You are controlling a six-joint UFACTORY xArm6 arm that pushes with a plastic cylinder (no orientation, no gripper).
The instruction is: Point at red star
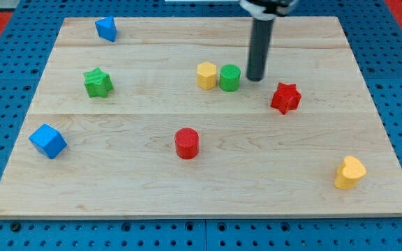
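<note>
The red star (285, 97) lies on the wooden board (117, 181), right of the middle. My tip (255, 77) stands on the board a short way to the star's upper left, apart from it. The tip is just right of the green cylinder (229, 77), close to it. The dark rod rises straight up and leaves the view's top.
A yellow hexagonal block (206, 75) stands just off the green cylinder's left side. A green star (98, 82) is at the left, a blue block (106, 28) at the top left, a blue cube (47, 141) at the lower left, a red cylinder (186, 143) below the middle, a yellow block (350, 172) at the lower right.
</note>
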